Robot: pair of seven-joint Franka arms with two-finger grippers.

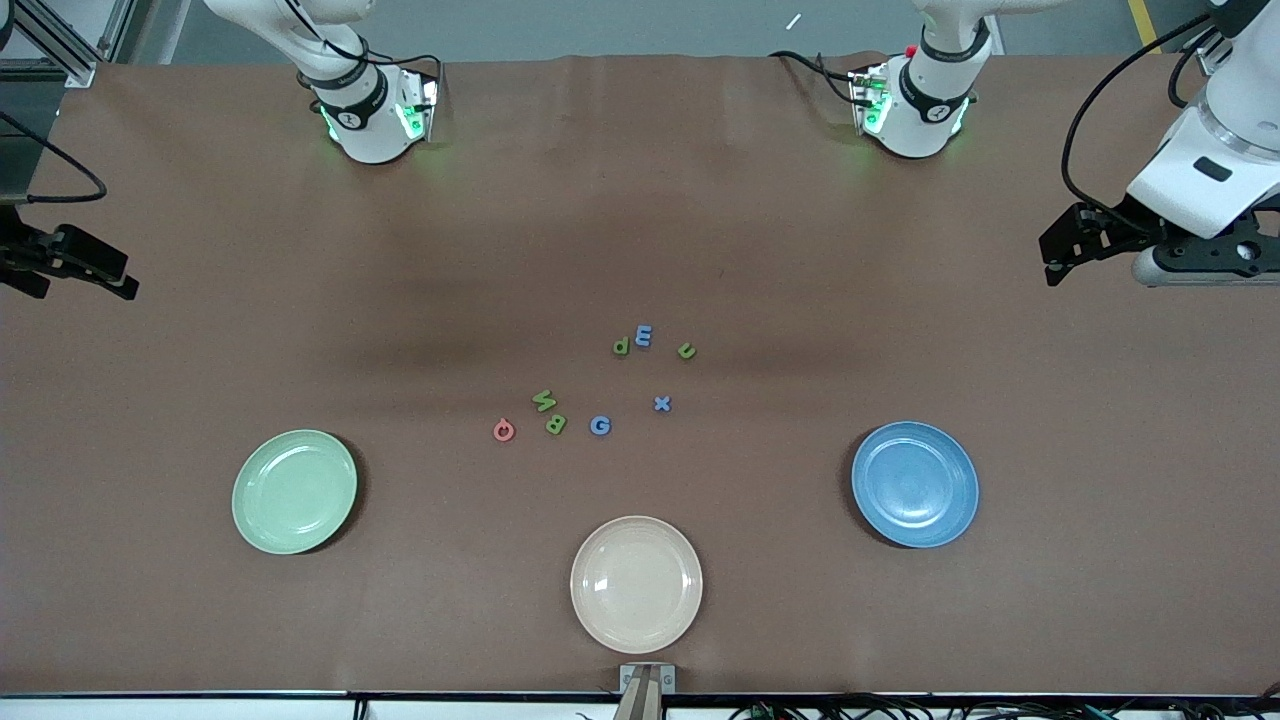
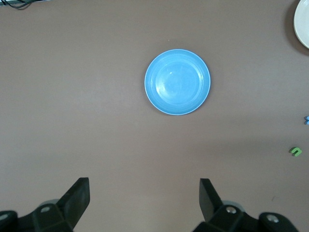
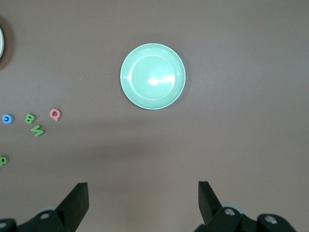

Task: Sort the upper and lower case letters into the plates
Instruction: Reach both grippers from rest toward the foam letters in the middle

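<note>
Both arms wait, drawn back to the ends of the brown cloth-covered table (image 1: 640, 200), each wrist camera looking straight down. The left arm comes in at its own end of the table, its white wrist bent so that the black left gripper (image 2: 145, 203) hangs level over bare cloth. Its two fingers (image 2: 77, 198) stand spread as wide as they go, with nothing between them. The right gripper (image 3: 143, 203) is poised over the right arm's end in the same manner — jaws fully apart, touching nothing.

The round glossy blue plate (image 1: 915, 484) lies toward the left arm's end, and the round glossy pale green plate (image 1: 294, 491) lies toward the right arm's end; both hold nothing. A round cream plate (image 1: 636, 584) sits between them, nearer to the front camera.

The small flat letter pieces lie loose on the cloth in the middle of the table, farther from the front camera than all three plates. A green p-or-d piece (image 1: 621, 346) touches or nearly touches a blue E (image 1: 643, 336), with a green u (image 1: 686, 350) near them toward the left arm's end. Nearer to the camera lie a blue x (image 1: 662, 404), a blue G (image 1: 599, 426), a green B (image 1: 555, 424), a green N (image 1: 543, 401) — tilted — and a red Q (image 1: 504, 430).
</note>
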